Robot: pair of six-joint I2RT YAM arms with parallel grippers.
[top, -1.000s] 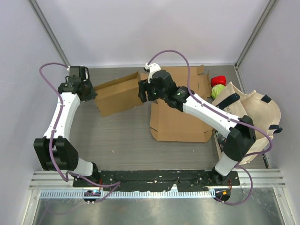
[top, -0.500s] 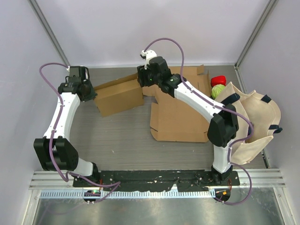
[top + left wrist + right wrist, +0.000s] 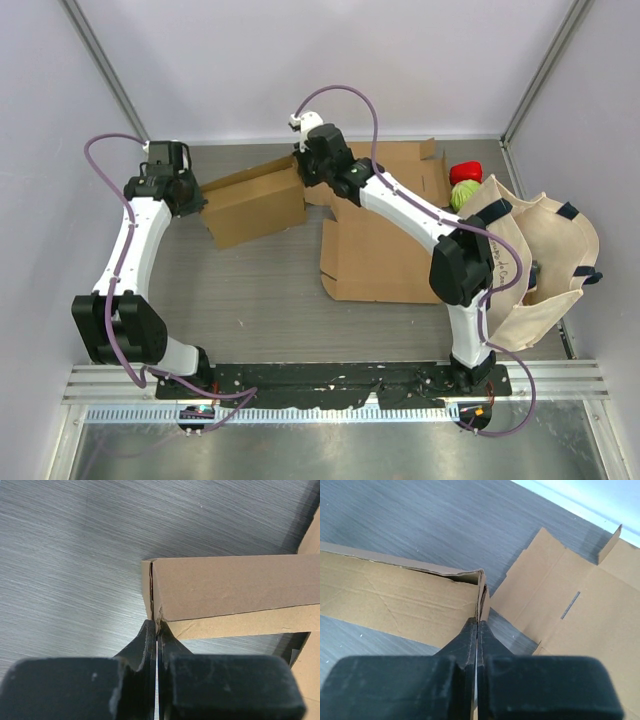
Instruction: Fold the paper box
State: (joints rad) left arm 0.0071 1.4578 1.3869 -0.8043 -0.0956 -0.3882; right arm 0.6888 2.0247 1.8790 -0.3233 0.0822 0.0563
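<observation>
Grey table (image 3: 260,290), white walls. The paper box (image 3: 385,255) lies far centre, its long walls already folded up. The left gripper (image 3: 156,628) and right gripper (image 3: 477,624) each pinch one end of the box. Some folding apparently remains.

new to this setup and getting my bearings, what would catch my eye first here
A half-folded brown cardboard box stands toward the back, pinched at its left end by the left gripper and at its right end by the right gripper. To its right lies a flat brown cardboard sheet, and a beige cloth tote bag slumps at the far right.
</observation>
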